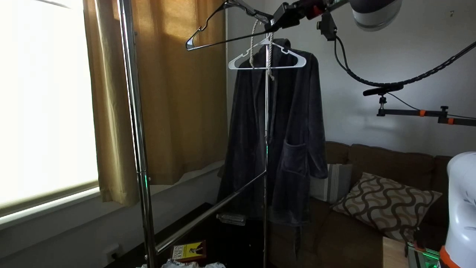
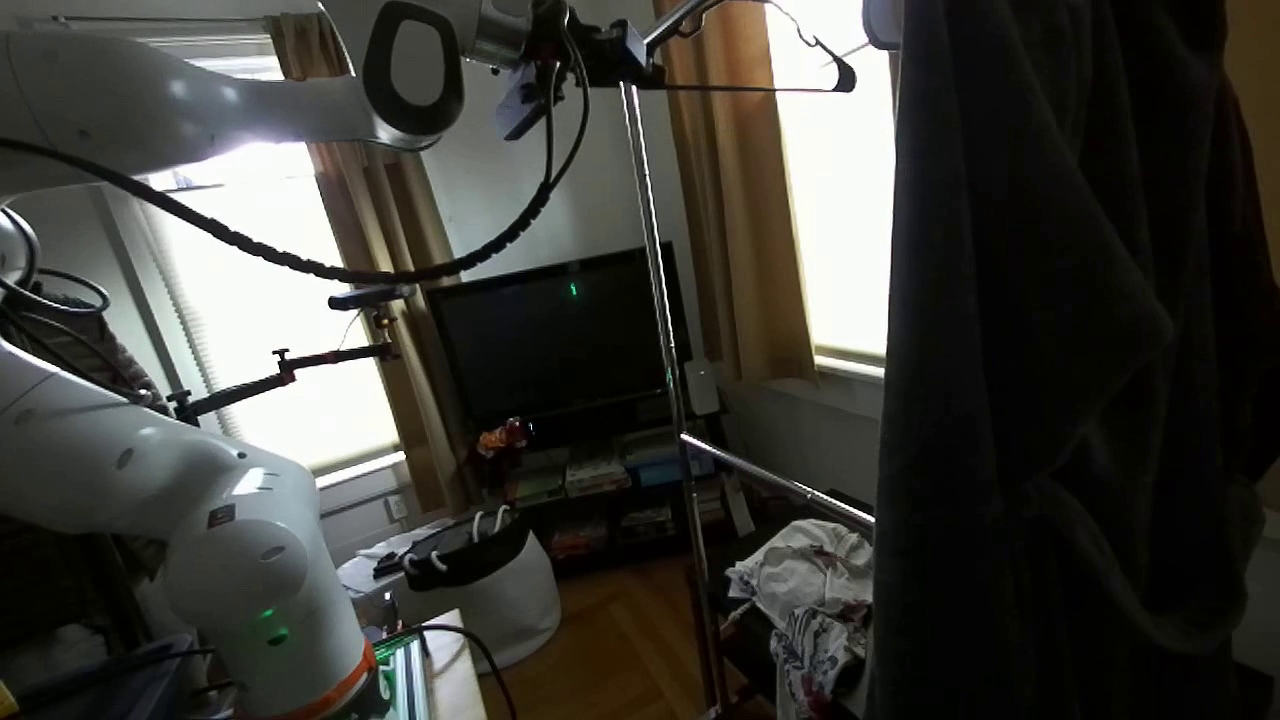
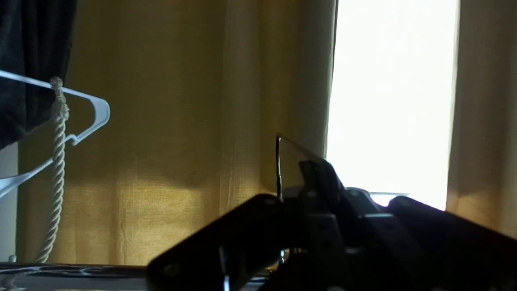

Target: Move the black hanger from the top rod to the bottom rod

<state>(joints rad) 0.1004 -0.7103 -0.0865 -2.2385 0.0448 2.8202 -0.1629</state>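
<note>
The black hanger (image 1: 256,13) is up at the top of the clothes rack in an exterior view, and also shows in an exterior view (image 2: 760,90). My gripper (image 1: 274,24), also seen in an exterior view (image 2: 642,66), is shut on the hanger at one side. The hanger's hook is out of view. In the wrist view, the gripper's dark fingers (image 3: 323,190) are close together, and the hanger is hard to separate from them. The top rod (image 3: 72,271) runs along the wrist view's lower edge. The bottom rod (image 1: 208,213) crosses low between the posts, also in an exterior view (image 2: 780,482).
A dark robe (image 1: 297,123) hangs at the rack's far end and fills the right side of an exterior view (image 2: 1050,350). A white hanger (image 1: 286,67) and a rope (image 1: 270,56) hang near it. Chrome posts (image 1: 137,130) stand upright. Clothes (image 2: 810,570) lie below the bottom rod.
</note>
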